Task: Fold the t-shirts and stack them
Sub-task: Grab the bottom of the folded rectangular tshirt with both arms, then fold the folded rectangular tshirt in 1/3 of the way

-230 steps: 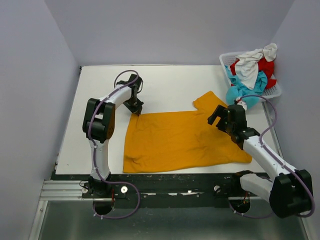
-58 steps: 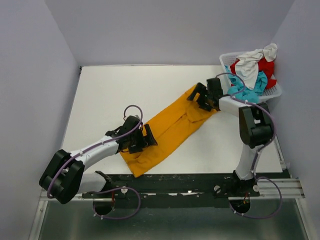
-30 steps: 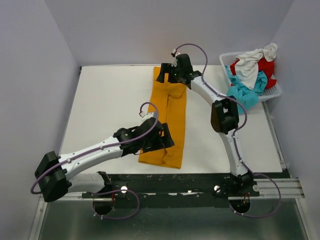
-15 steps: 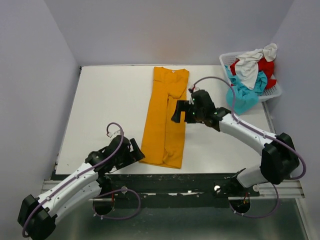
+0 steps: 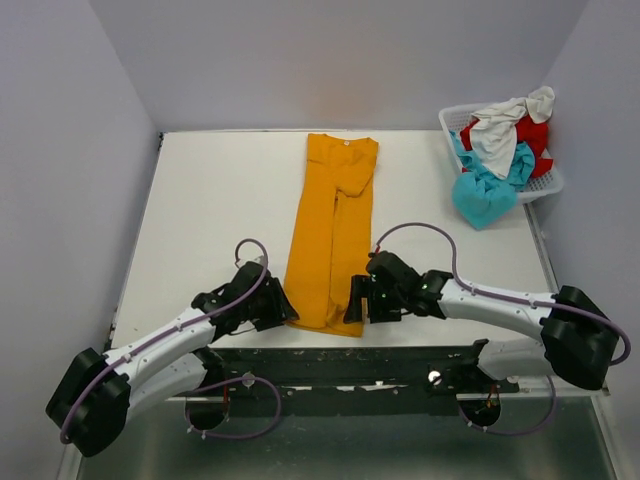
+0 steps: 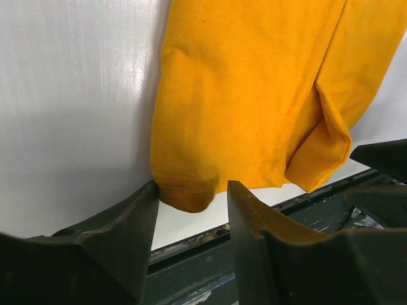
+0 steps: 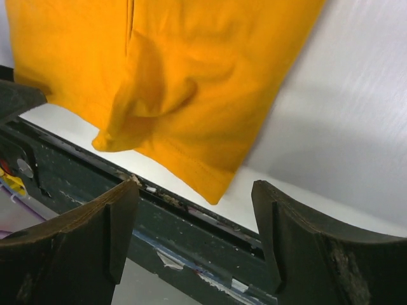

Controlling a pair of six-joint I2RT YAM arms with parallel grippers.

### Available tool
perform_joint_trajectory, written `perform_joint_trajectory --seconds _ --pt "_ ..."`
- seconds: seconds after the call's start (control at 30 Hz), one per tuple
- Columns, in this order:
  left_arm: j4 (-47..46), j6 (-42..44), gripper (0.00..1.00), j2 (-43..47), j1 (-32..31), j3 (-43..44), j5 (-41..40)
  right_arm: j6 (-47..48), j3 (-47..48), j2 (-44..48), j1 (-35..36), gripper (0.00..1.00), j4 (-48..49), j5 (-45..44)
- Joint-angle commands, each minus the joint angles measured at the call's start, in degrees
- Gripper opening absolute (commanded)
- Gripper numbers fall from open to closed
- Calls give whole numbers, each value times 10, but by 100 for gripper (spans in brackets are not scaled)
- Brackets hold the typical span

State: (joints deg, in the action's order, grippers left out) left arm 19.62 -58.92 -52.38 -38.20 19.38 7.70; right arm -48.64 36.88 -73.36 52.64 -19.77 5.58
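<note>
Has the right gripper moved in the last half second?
Yes. The right gripper moved down the view, away from the white plastic lattice basket, to the mustard-orange t-shirt's near corner.

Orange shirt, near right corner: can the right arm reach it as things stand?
Probably yes. The right end effector is open, the corner of the orange shirt lies just ahead, and nothing blocks it.

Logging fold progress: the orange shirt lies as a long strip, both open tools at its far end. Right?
No: the top external view shows the left tool and right tool at the near end of the orange shirt. The rest holds.
</note>
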Motion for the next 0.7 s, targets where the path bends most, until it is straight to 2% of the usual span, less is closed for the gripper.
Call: perform_joint_trajectory --seconds 0.0,0.13,0.2,0.23,0.3,0.37,0.47,0.53,0.67 --pt "8 8 45 -10 8 -27 -15 -51 -13 -20 30 77 16 -8" --pt "-1 3 26 -17 9 -31 -16 -84 -37 -43 45 68 74 10" --pt "-4 1 22 -19 9 -35 -13 -94 -41 -52 55 63 81 11" --pt "-7 1 16 -19 9 -37 -12 -96 -43 -56 60 63 79 5" --pt "-9 2 0 -16 9 -40 -8 -106 -50 -61 66 53 71 -17" --pt "-3 3 0 -8 9 -39 -4 -124 -59 -56 67 41 53 -49" --pt "13 0 0 17 10 -44 -2 -134 -75 -28 68 14 29 -71" --pt "31 -1 0 42 10 -51 -5 -130 -83 -1 68 2 8 -74" --pt "48 1 0 107 8 -73 15 -104 -107 57 69 1 -10 -38"
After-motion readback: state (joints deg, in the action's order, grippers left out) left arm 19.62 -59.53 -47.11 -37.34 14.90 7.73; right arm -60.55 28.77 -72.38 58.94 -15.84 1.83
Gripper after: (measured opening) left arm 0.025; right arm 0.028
